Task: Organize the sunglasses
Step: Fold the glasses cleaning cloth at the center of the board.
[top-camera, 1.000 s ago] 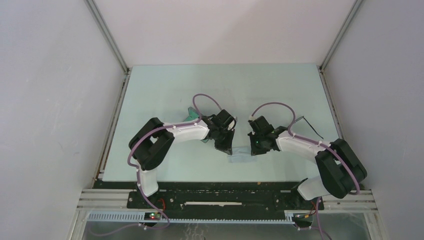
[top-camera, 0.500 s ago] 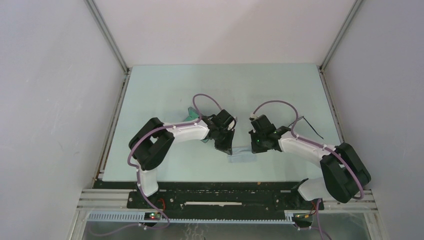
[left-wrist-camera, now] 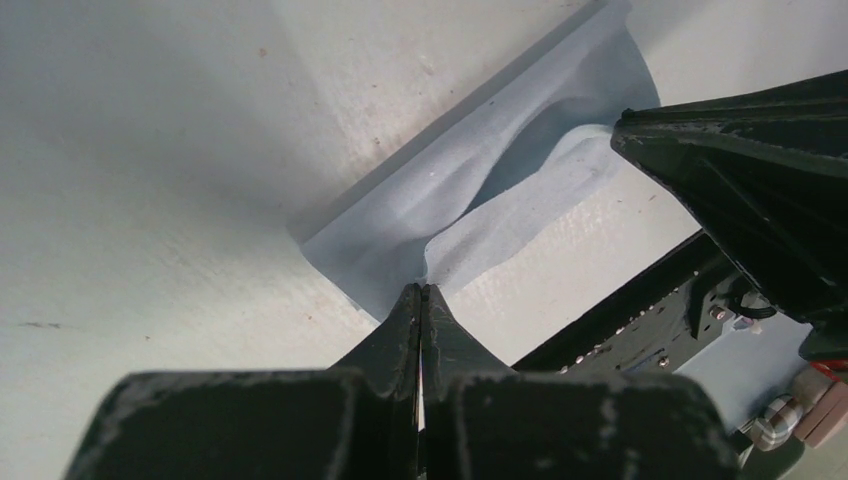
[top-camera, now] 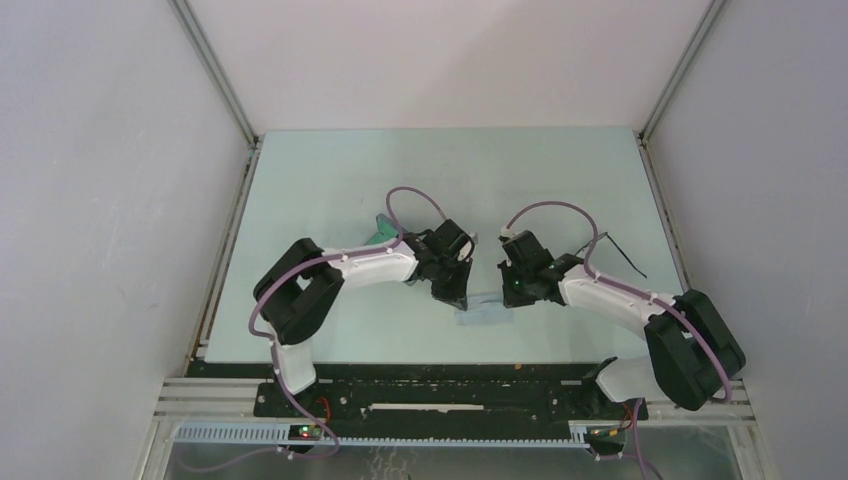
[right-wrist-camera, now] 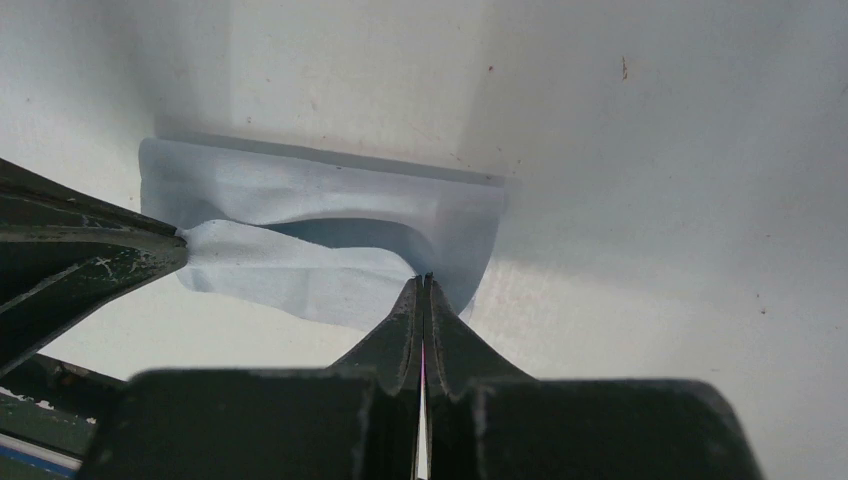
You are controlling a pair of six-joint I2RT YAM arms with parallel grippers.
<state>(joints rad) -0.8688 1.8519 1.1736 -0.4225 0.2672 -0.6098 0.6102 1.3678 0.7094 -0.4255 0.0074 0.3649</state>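
The pale blue cloth (top-camera: 484,310) lies near the table's front middle. My left gripper (top-camera: 458,298) is shut on its left near corner (left-wrist-camera: 422,290). My right gripper (top-camera: 513,296) is shut on its right near corner (right-wrist-camera: 426,282). The pinched edge is lifted and curls over the flat part of the cloth (left-wrist-camera: 400,230), which also shows in the right wrist view (right-wrist-camera: 300,190). The sunglasses (top-camera: 624,258), thin black wire, lie on the table behind my right forearm. A corner of the case (top-camera: 381,229) shows behind my left arm; the rest is hidden.
The pale green table (top-camera: 440,180) is walled by white panels with metal posts at the sides. A black rail (top-camera: 450,372) runs along the near edge. The opposite gripper's fingers show in each wrist view, in the left (left-wrist-camera: 740,170) and in the right (right-wrist-camera: 80,255).
Both grippers have risen slightly with the cloth's edge in them. The right arm's elbow has swung a little to the right.
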